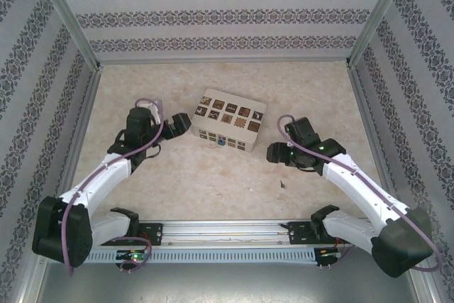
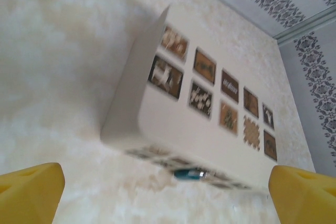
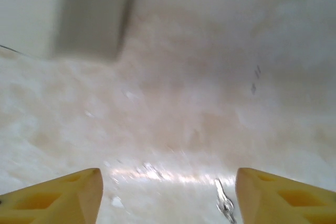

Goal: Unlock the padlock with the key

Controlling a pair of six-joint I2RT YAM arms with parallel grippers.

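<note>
early | padlock (image 2: 189, 173) on white box (image 2: 178, 129) near face, untouched | key (image 3: 226, 204), I think, flat on surface (image 3: 210, 103) under right end effector (image 3: 168, 195), spread, nothing pinched | left end effector (image 1: 179, 124) spread too | grasp, insert, turn pending

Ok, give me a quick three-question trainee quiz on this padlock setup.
1. True or false: the left gripper is shut on the padlock.
2. Where on the white box is the padlock? A) its top; B) its side facing the arms; C) its far side.
3. Fill in: a small metal key lies on the table between the ___ gripper's fingertips.
Key: 1 false, its jaws stand open; 2 B; 3 the right gripper.
</note>
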